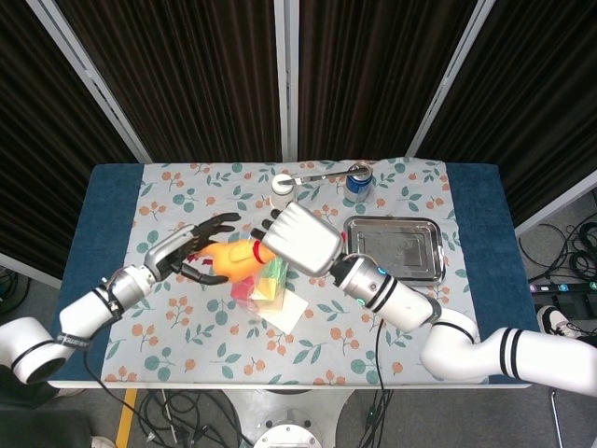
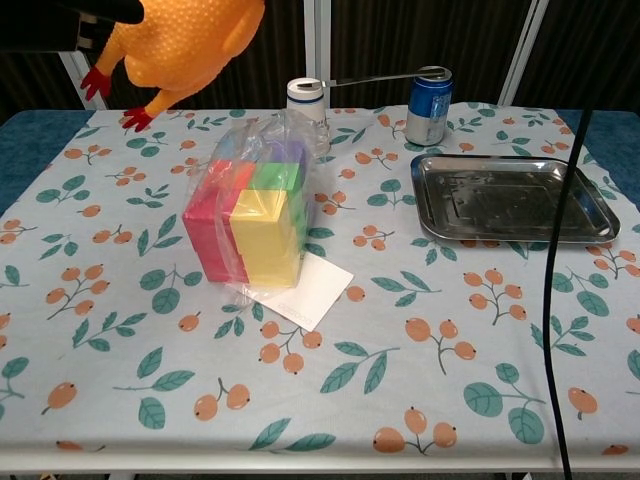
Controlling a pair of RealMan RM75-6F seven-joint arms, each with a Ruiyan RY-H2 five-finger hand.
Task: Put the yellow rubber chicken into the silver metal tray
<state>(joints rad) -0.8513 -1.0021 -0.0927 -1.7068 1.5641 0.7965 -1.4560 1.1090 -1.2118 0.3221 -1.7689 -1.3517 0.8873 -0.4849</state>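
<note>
The yellow rubber chicken (image 1: 231,261) hangs in the air above the table's left-middle, between my two hands. My right hand (image 1: 300,240) covers its head end and holds it; the white back of the hand hides the fingers. My left hand (image 1: 191,252) sits at the chicken's feet end with its fingers spread apart above and below it. In the chest view the chicken (image 2: 190,40) fills the top left, red feet dangling, with a dark bit of my left hand (image 2: 100,10) beside it. The silver metal tray (image 1: 392,247) lies bare at the right (image 2: 510,200).
A plastic bag of coloured blocks (image 2: 255,215) stands mid-table on a white paper (image 2: 310,290), right under the hands. A white cup (image 2: 305,100) and a blue can (image 2: 430,105) with a spoon across them stand at the back. A black cable (image 2: 560,250) hangs at the right.
</note>
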